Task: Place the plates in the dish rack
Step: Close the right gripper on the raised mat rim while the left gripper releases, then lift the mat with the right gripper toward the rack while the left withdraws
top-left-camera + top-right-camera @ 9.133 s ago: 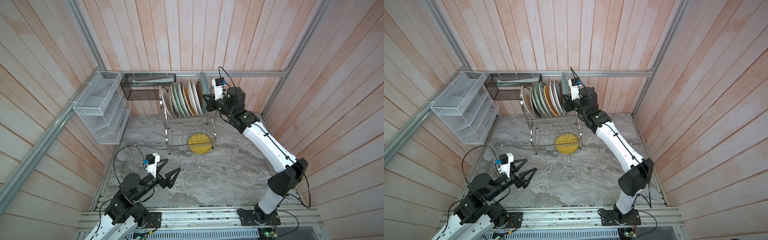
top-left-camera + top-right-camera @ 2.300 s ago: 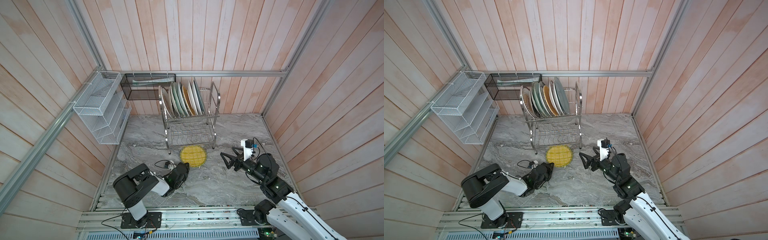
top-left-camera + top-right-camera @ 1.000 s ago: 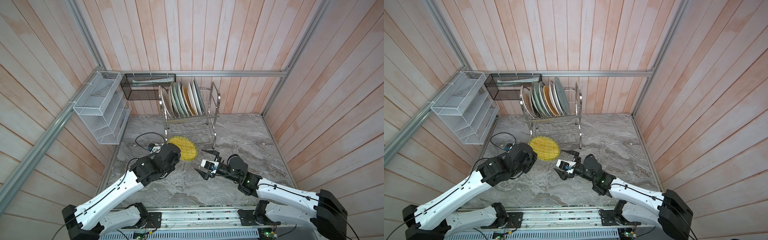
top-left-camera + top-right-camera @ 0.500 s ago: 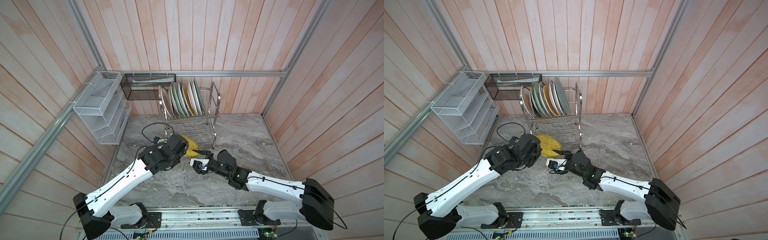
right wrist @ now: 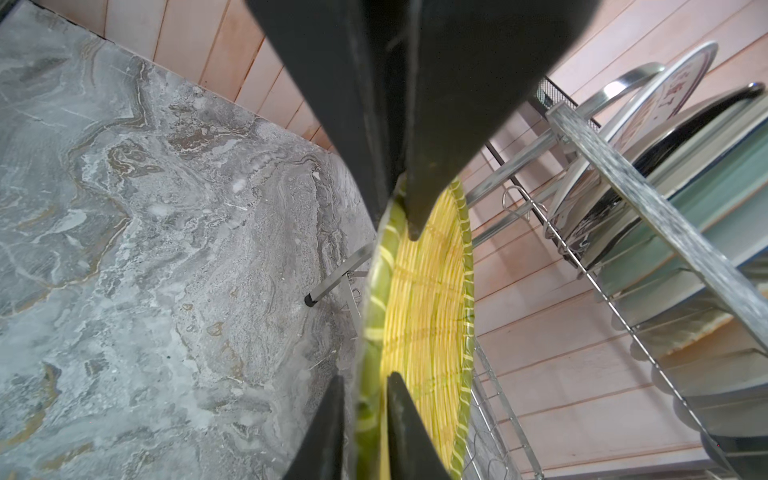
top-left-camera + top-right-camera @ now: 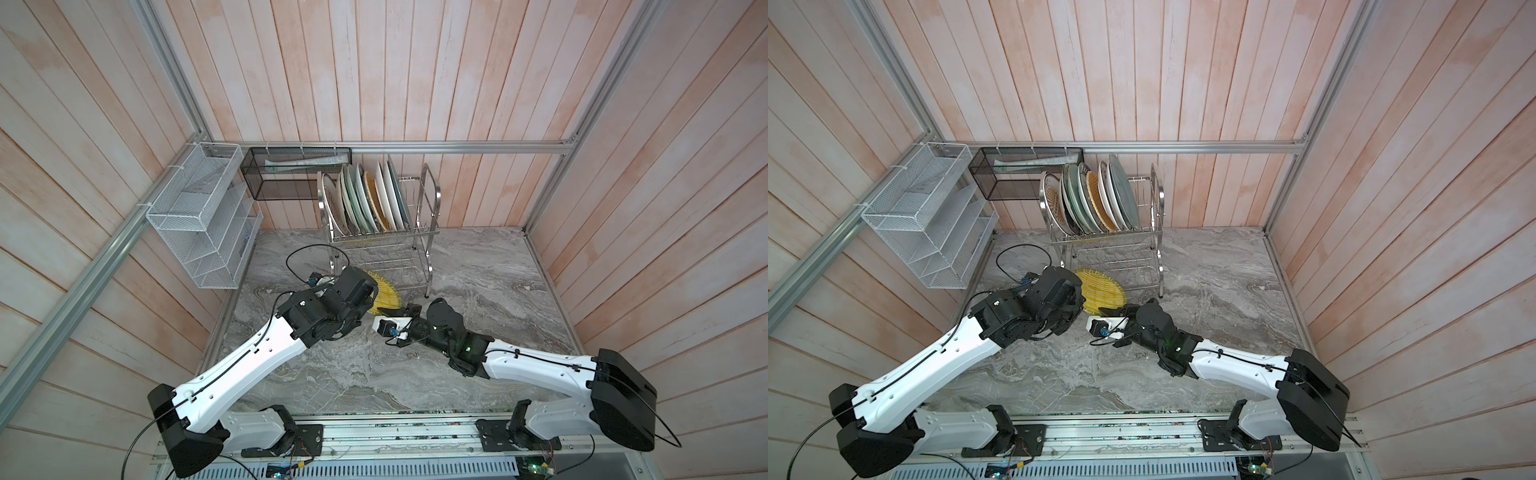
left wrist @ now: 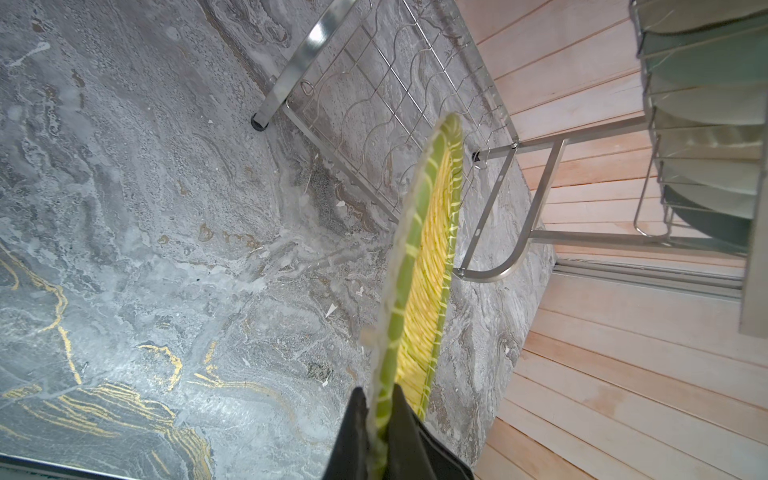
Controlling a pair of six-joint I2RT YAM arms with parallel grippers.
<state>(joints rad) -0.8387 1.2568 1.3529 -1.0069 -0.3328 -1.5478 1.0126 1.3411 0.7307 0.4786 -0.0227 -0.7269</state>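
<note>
1. Yellow woven plate (image 6: pixel 385 292) (image 6: pixel 1104 286) is seen near the middle of both top views, tilted on edge just in front of the lower tier of the dish rack (image 6: pixel 433 195), which stands on the marble desk (image 6: pixel 478 270).
2. Its left-hand rim is clenched in the left pincer (image 7: pixel 378 399).
3. Its lower-right rim is straddled by the right pincer (image 5: pixel 365 378); whether it is clamped cannot be told.
4. Other plates (image 6: pixel 365 199) are held upright in the upper tier.

Yellow woven plate (image 6: pixel 386 293): green-rimmed, tilted on edge, raised (just before the rack's lower tier).
Racked plates (image 6: pixel 361 199): perhaps seven, upright, upper tier.
Dish rack (image 6: pixel 431 195): shiny steel wire, two tiers.
</note>
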